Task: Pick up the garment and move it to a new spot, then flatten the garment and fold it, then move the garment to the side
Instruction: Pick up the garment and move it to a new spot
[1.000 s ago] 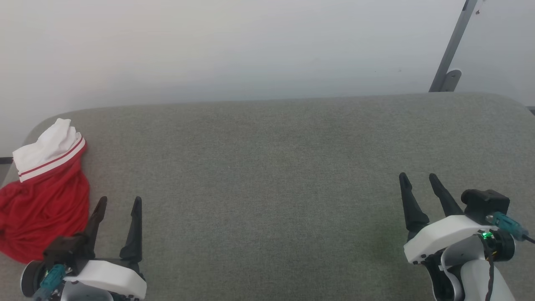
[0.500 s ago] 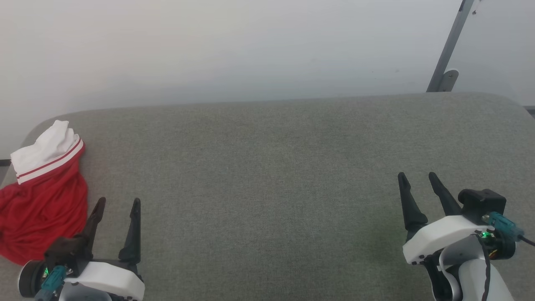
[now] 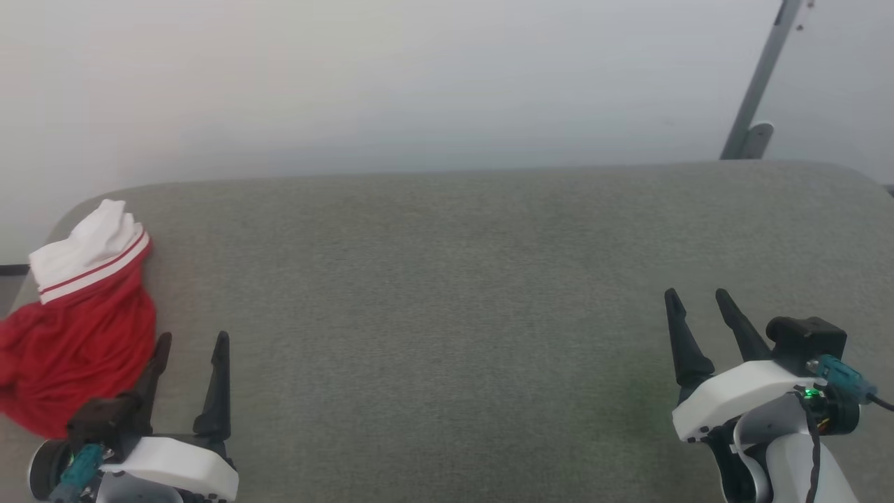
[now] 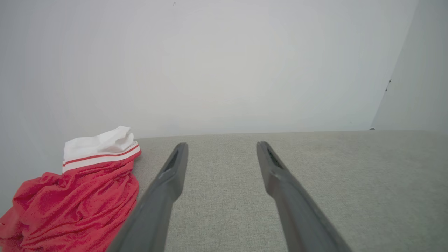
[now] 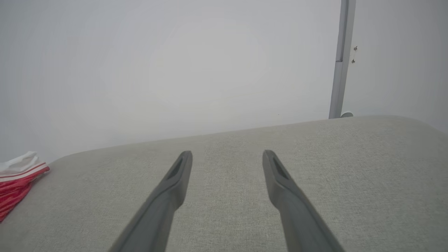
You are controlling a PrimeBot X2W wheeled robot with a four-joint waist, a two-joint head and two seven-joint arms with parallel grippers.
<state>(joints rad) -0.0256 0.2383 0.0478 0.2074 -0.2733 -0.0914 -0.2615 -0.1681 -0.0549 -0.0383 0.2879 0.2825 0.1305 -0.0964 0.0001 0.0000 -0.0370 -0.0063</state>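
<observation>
Garment [image 3: 77,342] lies crumpled at the left end of the grey desk [image 3: 447,279], with its white sleeve toward the desk's far edge. The pick-up, as I judge it, is not yet begun. My left gripper [image 3: 193,337] hangs spread and empty over the desk's near left, my right gripper [image 3: 695,293] likewise at its near right. Next I must reach left and pinch a fold. Since a second ago, the head camera and both my grippers have shifted slightly.
</observation>
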